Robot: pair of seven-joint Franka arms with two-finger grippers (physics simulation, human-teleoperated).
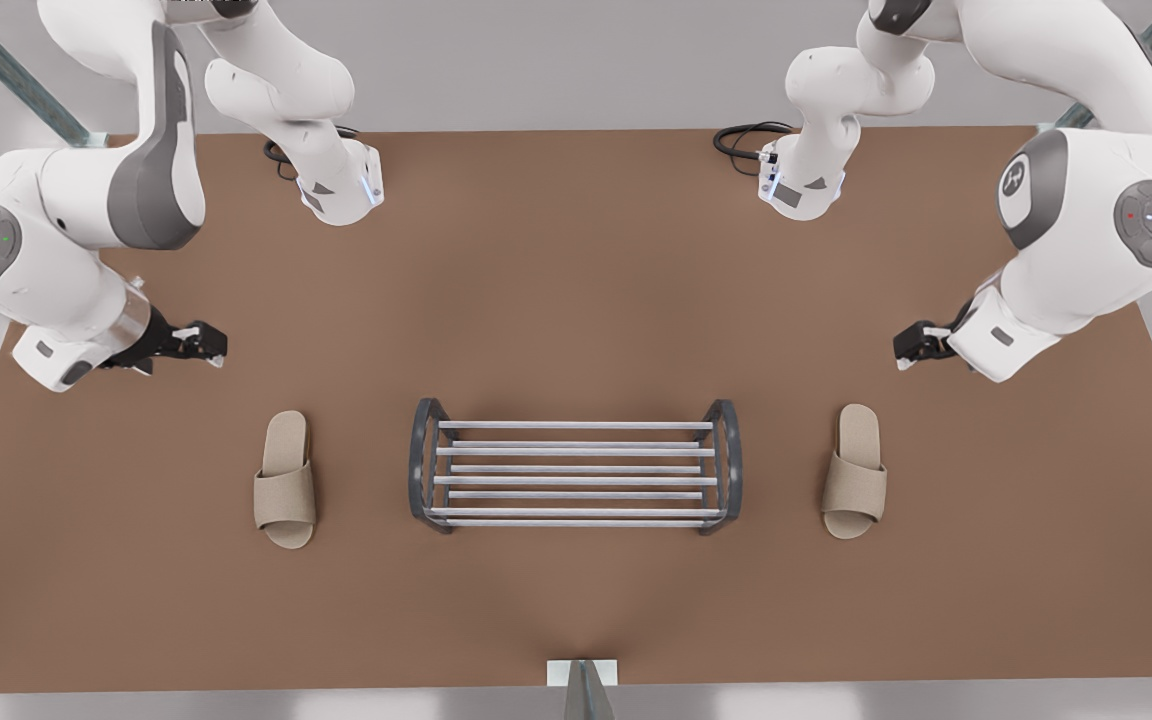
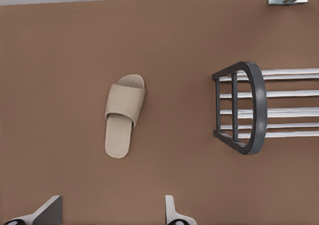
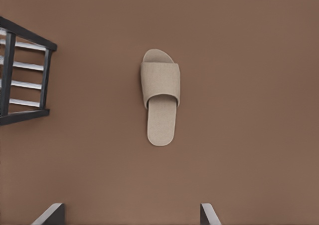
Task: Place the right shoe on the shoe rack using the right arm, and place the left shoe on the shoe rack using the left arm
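- You have the shoe rack [image 1: 574, 467], a low rack of parallel silver-grey metal bars between two dark grey arched end frames, standing upright in the middle of the brown table [image 1: 576, 260] with nothing on its bars.
- On the front view's left you see a beige open-toe fabric slipper [image 1: 286, 479] lying flat on the table, well apart from the rack's end frame. The left wrist view shows this same slipper [image 2: 124, 114] beside the rack's end [image 2: 246, 108], so the arm on that side is your left arm.
- On the front view's right a second beige open-toe fabric slipper [image 1: 855, 471] lies flat, likewise apart from the rack. The right wrist view looks down on it [image 3: 160, 95], with the rack's corner [image 3: 22, 73] off to one side.
- Your left gripper [image 1: 208, 345] hangs above the table, up-picture from its slipper, touching nothing; its fingertips [image 2: 174, 212] stand wide apart.
- Your right gripper [image 1: 908, 345] hangs above the table near the other slipper, also empty; its fingers [image 3: 209, 215] are spread apart.
- Both slippers rest on the table, neither grasped.
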